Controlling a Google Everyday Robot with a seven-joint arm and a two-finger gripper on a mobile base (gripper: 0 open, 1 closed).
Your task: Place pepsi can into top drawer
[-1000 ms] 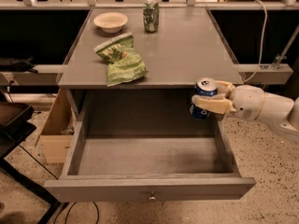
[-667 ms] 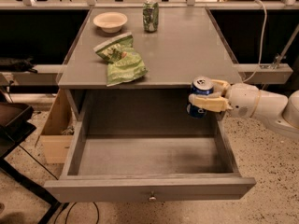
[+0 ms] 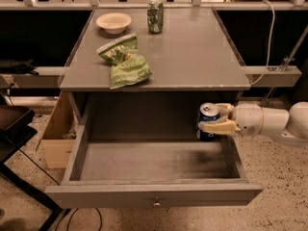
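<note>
The gripper point(image 3: 212, 119) pinches the upright pepsi can point(image 3: 208, 111) between its 2 fingers point(image 3: 219, 127), just below the table's point(image 3: 192, 57) front right corner. The can hangs over the open top drawer's point(image 3: 154, 194) right rear, seemingly clear of its floor.

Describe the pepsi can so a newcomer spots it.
Find the open top drawer under the grey tabletop. At its back right corner the gripper, reaching from the right, holds the pepsi can. It is dark blue, silver-topped; the other can, on the tabletop, is green.

Upright pepsi can point(image 3: 207, 113) in end effector point(image 3: 214, 121) above right of open top drawer point(image 3: 154, 194)
</note>
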